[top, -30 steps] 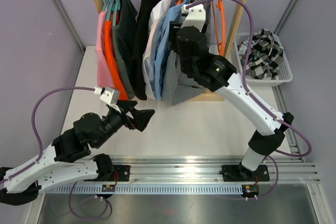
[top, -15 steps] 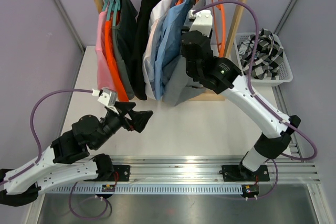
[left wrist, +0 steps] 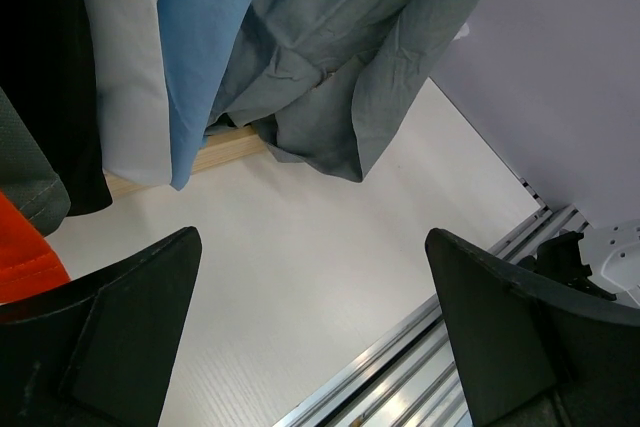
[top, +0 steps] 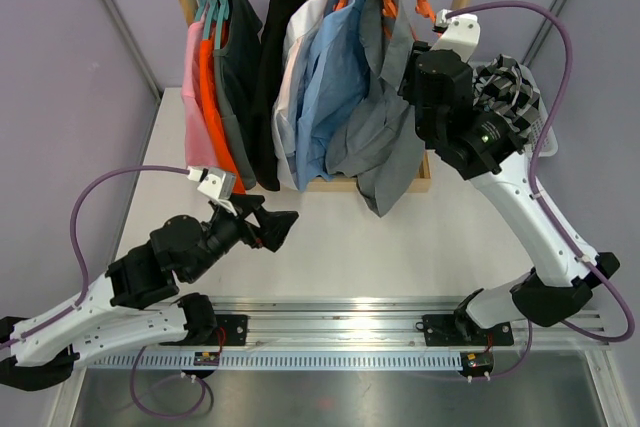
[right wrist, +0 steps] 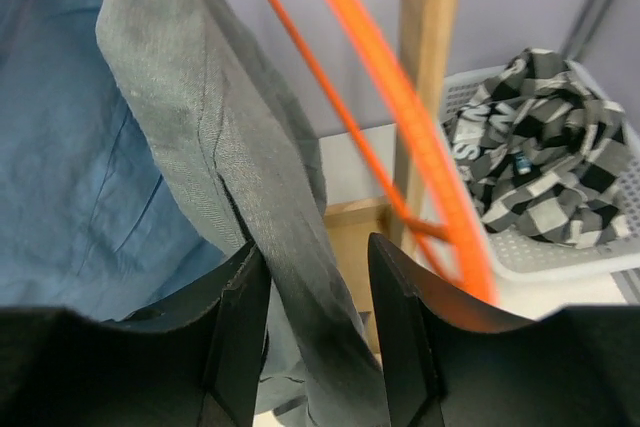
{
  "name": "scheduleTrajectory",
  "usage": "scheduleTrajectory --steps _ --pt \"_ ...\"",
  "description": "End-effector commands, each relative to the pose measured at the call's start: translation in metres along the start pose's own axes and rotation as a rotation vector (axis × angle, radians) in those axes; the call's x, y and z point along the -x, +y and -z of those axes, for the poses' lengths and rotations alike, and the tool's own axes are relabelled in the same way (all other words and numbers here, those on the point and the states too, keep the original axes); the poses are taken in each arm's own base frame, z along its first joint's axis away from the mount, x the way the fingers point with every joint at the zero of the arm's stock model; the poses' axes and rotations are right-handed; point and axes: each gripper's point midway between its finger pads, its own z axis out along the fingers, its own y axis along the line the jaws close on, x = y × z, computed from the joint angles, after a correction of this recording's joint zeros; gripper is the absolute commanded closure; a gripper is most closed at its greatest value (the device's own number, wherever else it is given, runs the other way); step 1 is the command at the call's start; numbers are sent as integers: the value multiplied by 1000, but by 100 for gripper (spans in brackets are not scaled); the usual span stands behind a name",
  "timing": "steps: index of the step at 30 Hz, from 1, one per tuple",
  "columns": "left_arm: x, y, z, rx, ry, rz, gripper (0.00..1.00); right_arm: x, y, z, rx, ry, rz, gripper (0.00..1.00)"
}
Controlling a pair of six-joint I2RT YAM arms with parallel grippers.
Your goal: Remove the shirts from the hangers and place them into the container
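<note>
White table point(top: 400, 247); right tool point(right wrist: 315, 277) high, part open around grey shirt point(right wrist: 200, 127).

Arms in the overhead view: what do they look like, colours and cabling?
The left arm and right arm have white links with bulky black joints. A purple cable loops along each, ending at a small white camera box. The left tool and right tool each have two black wedge-shaped fingers.
</note>
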Motion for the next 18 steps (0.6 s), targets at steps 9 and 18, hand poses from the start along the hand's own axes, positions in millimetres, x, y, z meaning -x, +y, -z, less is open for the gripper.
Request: scheduleTrajectory --steps 9,18 --pt "16 -3 2 -6 -61 33 1 -12 45 -10 225 60 64 65" --pt "14 -5 -3 -5 -53 19 1 12 35 -3 216 18 151 45"
